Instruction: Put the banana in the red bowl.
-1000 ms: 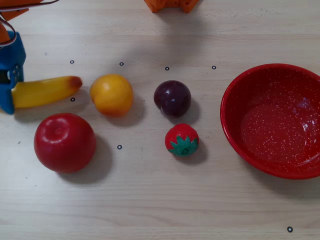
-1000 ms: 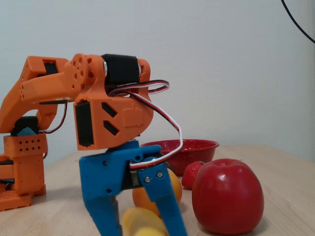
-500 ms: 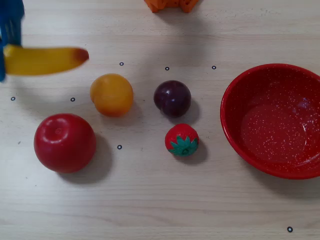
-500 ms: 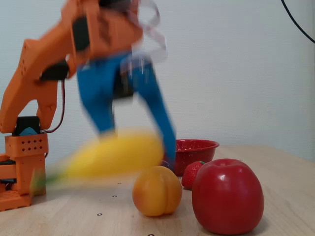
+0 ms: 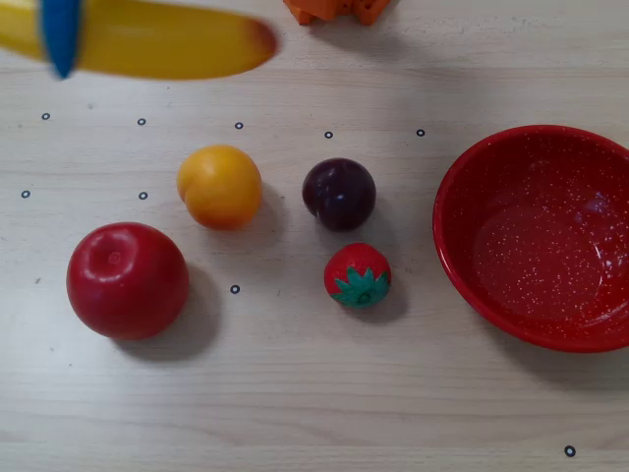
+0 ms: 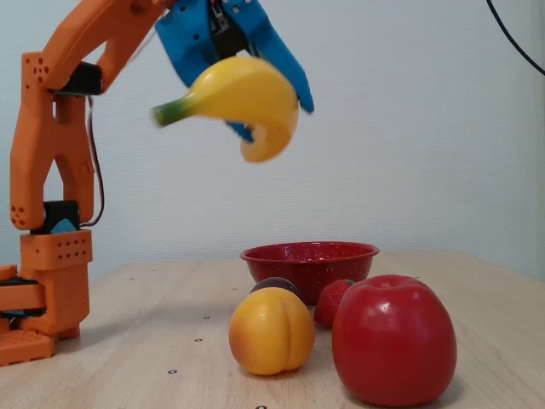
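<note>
yellow plastic is seen clamped between the blue fingers of the gripper (image 6: 255,85), so the banana (image 6: 234,98) is held firmly and carried high above the table (image 6: 153,341), its green stem pointing away from the red bowl (image 6: 309,258) in the fixed view. in the overhead view the banana (image 5: 162,41) lies well apart from the red bowl (image 5: 536,236), on the far side of the orange fruit (image 5: 219,186), the plum (image 5: 339,194) and the strawberry, all of which rest between the banana and the red bowl or near that line. the step in hand is judged to be the carry. it would be done well if height is kept until the banana is over the red bowl's open middle, so that no fruit is knocked. the long body should be lowered inside the rim before release, since a tip left on the rim could tip it out.
</note>
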